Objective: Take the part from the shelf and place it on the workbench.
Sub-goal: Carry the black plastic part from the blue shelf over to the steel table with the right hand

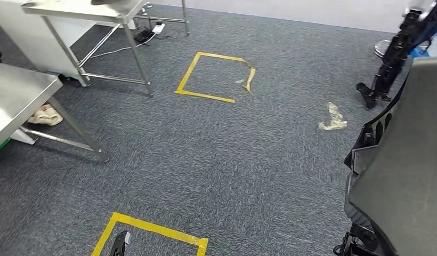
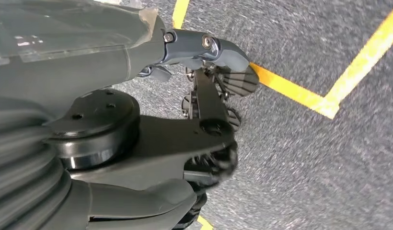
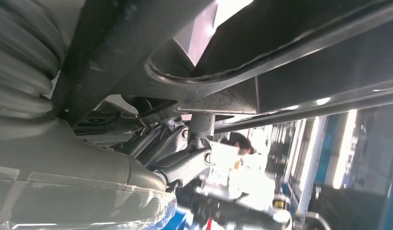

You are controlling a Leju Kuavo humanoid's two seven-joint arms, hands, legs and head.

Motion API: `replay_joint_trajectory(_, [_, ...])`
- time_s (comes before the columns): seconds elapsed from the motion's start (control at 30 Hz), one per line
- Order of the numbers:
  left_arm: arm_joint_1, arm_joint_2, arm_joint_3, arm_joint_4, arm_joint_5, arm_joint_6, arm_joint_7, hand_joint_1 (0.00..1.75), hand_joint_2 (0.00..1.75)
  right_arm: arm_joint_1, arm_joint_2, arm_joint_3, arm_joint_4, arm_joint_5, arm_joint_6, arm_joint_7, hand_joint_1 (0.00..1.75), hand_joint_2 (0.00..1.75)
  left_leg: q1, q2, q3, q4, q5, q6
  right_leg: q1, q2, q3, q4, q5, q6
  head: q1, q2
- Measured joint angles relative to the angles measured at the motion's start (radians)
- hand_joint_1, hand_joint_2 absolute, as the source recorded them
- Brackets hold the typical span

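Observation:
The part (image 1: pixel 400 170) is a large dark grey moulded panel that rises along the right side of the head view. My right hand (image 3: pixel 185 160) grips the part (image 3: pixel 290 62) from underneath, its fingers hooked on the panel's edge. My left hand (image 2: pixel 209 110) hangs over the carpet and holds nothing, with its thumb and fingers loosely apart. Its tip (image 1: pixel 119 244) shows at the bottom of the head view. The steel workbench (image 1: pixel 16 93) stands at the left edge, and a second steel table (image 1: pixel 83 10) stands behind it.
Two yellow tape squares mark the grey carpet, one ahead (image 1: pixel 213 77) and one at my feet (image 1: pixel 152 232). A crumpled wad (image 1: pixel 332 117) lies on the floor to the right. A black machine arm (image 1: pixel 389 64) stands at the far right. A cloth (image 1: pixel 45 114) lies under the workbench.

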Motion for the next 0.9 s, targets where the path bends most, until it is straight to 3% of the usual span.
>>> replay_joint_trajectory(0.07, [0.002,0.001,0.005,-0.017,0.011,0.005,0.003,0.00,1.75,-0.001,0.002,-0.001,0.000,0.000,0.007,0.001,1.75,1.75,-0.004,0.046,0.074,-0.128,0.042,0.006,0.006,-0.023,0.005,0.001,-0.006,0.008,0.001,0.000])
replay_joint_trajectory(0.1, [0.005,0.001,0.008,-0.027,0.020,0.009,0.003,0.00,1.75,-0.003,0.003,-0.001,0.000,0.000,0.011,0.001,1.75,1.75,-0.007,0.060,0.095,-0.162,0.049,0.011,0.010,-0.032,0.008,0.002,-0.009,0.013,0.003,0.000])
replay_joint_trajectory(0.13, [0.013,0.000,0.012,-0.041,0.028,0.016,0.004,0.00,1.75,-0.004,0.003,-0.001,0.000,0.000,0.015,0.000,1.75,1.75,-0.012,0.062,0.100,-0.174,0.047,0.017,0.013,-0.042,0.011,0.002,-0.012,0.018,0.005,0.000])
replay_joint_trajectory(0.2, [0.045,-0.004,0.017,-0.082,0.039,0.037,0.016,0.00,1.75,-0.008,0.006,-0.001,-0.002,0.002,0.026,0.001,1.75,1.75,-0.013,0.037,0.103,-0.180,0.050,0.030,0.013,-0.053,0.016,0.001,-0.017,0.028,0.008,0.000])
replay_joint_trajectory(0.27, [0.087,-0.014,0.017,-0.143,0.036,0.066,0.036,0.00,1.75,-0.009,0.010,-0.004,-0.004,0.003,0.039,0.003,1.75,1.75,-0.008,0.015,0.110,-0.190,0.057,0.044,0.008,-0.005,0.005,0.035,-0.040,0.035,0.009,0.000])
replay_joint_trajectory(0.33, [0.119,-0.028,0.015,-0.206,0.029,0.093,0.053,0.00,1.75,-0.010,0.012,-0.009,-0.006,0.005,0.053,0.008,1.75,1.75,-0.005,-0.012,0.110,-0.193,0.062,0.054,0.003,0.060,-0.051,0.153,-0.093,0.032,0.014,0.000])
replay_joint_trajectory(0.4, [0.135,-0.037,0.014,-0.251,0.026,0.109,0.064,0.00,1.75,-0.011,0.013,-0.011,-0.006,0.006,0.064,0.014,1.75,1.75,-0.005,-0.045,0.106,-0.193,0.063,0.057,-0.001,0.079,-0.117,0.284,-0.138,0.034,0.018,0.000])
replay_joint_trajectory(0.43, [0.140,-0.039,0.013,-0.266,0.026,0.113,0.068,0.00,1.75,-0.012,0.013,-0.012,-0.005,0.006,0.067,0.015,1.75,1.75,-0.004,-0.063,0.106,-0.192,0.064,0.057,-0.003,0.080,-0.129,0.305,-0.138,0.041,0.018,0.000])
replay_joint_trajectory(0.47, [0.145,-0.040,0.013,-0.279,0.026,0.116,0.072,0.00,1.75,-0.014,0.014,-0.012,-0.005,0.006,0.069,0.016,1.75,1.75,-0.003,-0.080,0.107,-0.192,0.065,0.055,-0.006,0.082,-0.120,0.282,-0.121,0.052,0.018,0.000])
replay_joint_trajectory(0.5, [0.148,-0.040,0.014,-0.290,0.026,0.118,0.075,0.00,1.75,-0.016,0.015,-0.012,-0.005,0.006,0.070,0.017,1.75,1.75,-0.001,-0.097,0.108,-0.190,0.065,0.053,-0.011,0.089,-0.093,0.222,-0.092,0.064,0.018,0.000])
replay_joint_trajectory(0.53, [0.151,-0.040,0.014,-0.299,0.026,0.118,0.076,0.00,1.75,-0.019,0.016,-0.012,-0.004,0.007,0.071,0.017,1.75,1.75,0.001,-0.113,0.108,-0.189,0.065,0.049,-0.018,0.110,-0.057,0.143,-0.060,0.076,0.018,0.000])
replay_joint_trajectory(0.57, [0.153,-0.039,0.014,-0.308,0.026,0.119,0.076,0.00,1.75,-0.022,0.016,-0.012,-0.004,0.007,0.071,0.018,1.75,1.75,0.001,-0.127,0.106,-0.186,0.066,0.043,-0.022,0.134,-0.027,0.075,-0.035,0.081,0.019,0.000])
replay_joint_trajectory(0.63, [0.156,-0.039,0.014,-0.323,0.025,0.119,0.076,0.00,1.75,-0.025,0.018,-0.012,-0.003,0.008,0.072,0.019,1.75,1.75,-0.001,-0.151,0.097,-0.184,0.069,0.028,-0.024,0.162,0.001,0.012,-0.015,0.072,0.020,0.000])
replay_joint_trajectory(0.7, [0.164,-0.038,0.014,-0.331,0.025,0.119,0.076,0.00,1.75,-0.026,0.019,-0.012,-0.003,0.009,0.074,0.019,1.75,1.75,0.001,-0.169,0.088,-0.187,0.076,0.014,-0.020,0.141,0.001,0.013,-0.010,0.054,0.019,0.000])
replay_joint_trajectory(0.73, [0.168,-0.037,0.014,-0.334,0.025,0.119,0.076,0.00,1.75,-0.028,0.020,-0.013,-0.003,0.009,0.075,0.019,1.75,1.75,0.001,-0.159,0.084,-0.183,0.074,0.010,-0.022,0.131,0.001,0.012,-0.007,0.047,0.018,0.000])
replay_joint_trajectory(0.8, [0.172,-0.035,0.014,-0.339,0.025,0.119,0.076,0.00,1.75,-0.031,0.023,-0.014,-0.003,0.009,0.077,0.019,1.75,1.75,-0.002,-0.100,0.057,-0.127,0.036,0.004,-0.025,0.104,0.001,0.008,-0.004,0.028,0.012,0.000])
replay_joint_trajectory(0.83, [0.171,-0.035,0.014,-0.341,0.024,0.118,0.076,0.00,1.75,-0.031,0.025,-0.015,-0.003,0.009,0.078,0.019,1.75,1.75,-0.003,-0.062,0.029,-0.069,0.002,0.002,-0.021,0.088,0.001,0.007,-0.005,0.020,0.009,0.000])
replay_joint_trajectory(0.9, [0.165,-0.033,0.014,-0.343,0.021,0.112,0.078,0.00,1.75,-0.032,0.026,-0.016,-0.003,0.010,0.080,0.020,1.75,1.75,0.000,-0.028,-0.035,0.064,-0.058,-0.002,-0.014,0.055,0.000,0.008,-0.006,0.011,0.006,0.000])
